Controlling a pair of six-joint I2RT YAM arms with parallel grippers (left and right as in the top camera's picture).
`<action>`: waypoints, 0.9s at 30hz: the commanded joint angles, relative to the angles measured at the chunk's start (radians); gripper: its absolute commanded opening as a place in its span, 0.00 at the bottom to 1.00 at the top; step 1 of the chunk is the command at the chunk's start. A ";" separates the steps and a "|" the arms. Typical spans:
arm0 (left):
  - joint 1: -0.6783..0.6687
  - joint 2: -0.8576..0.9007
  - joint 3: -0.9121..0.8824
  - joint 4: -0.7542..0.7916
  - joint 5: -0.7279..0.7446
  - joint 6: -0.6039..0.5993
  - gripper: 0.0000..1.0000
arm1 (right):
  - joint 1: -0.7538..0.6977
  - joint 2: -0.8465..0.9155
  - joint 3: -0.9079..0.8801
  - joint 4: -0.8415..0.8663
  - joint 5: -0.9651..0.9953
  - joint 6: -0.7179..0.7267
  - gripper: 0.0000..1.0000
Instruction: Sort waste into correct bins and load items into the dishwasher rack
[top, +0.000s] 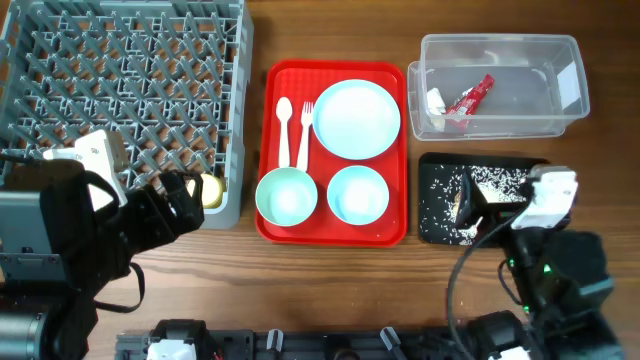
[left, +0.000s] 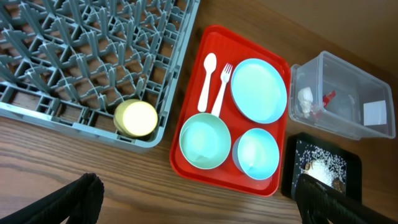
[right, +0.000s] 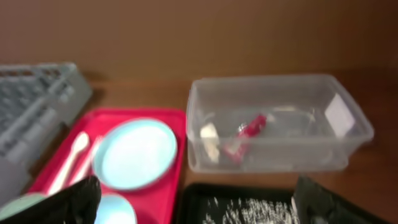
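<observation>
Waste lies sorted: wrapper (top: 470, 97) and napkin (top: 437, 99) in the upper-right tub (top: 500, 40), crumbs (top: 490, 182) in the black tray (top: 432, 175). Your cup (top: 212, 190) sits in the rack (top: 120, 70); left gripper (left: 199, 190) and right gripper (right: 196, 193) gape wide, the right one on the move.

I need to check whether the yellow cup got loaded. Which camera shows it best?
The left wrist view: the yellow cup sits in plain sight in a corner of the dishwasher rack. Overhead, the left arm hides part of the cup. The right wrist view does not show it.
</observation>
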 joint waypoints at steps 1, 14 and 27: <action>0.004 -0.004 0.008 0.003 -0.007 0.016 1.00 | -0.072 -0.155 -0.213 0.072 -0.174 0.020 1.00; 0.004 -0.004 0.008 0.003 -0.007 0.016 1.00 | -0.146 -0.413 -0.576 0.296 -0.192 0.021 1.00; 0.004 -0.004 0.008 0.003 -0.007 0.016 1.00 | -0.146 -0.406 -0.678 0.585 -0.199 0.021 1.00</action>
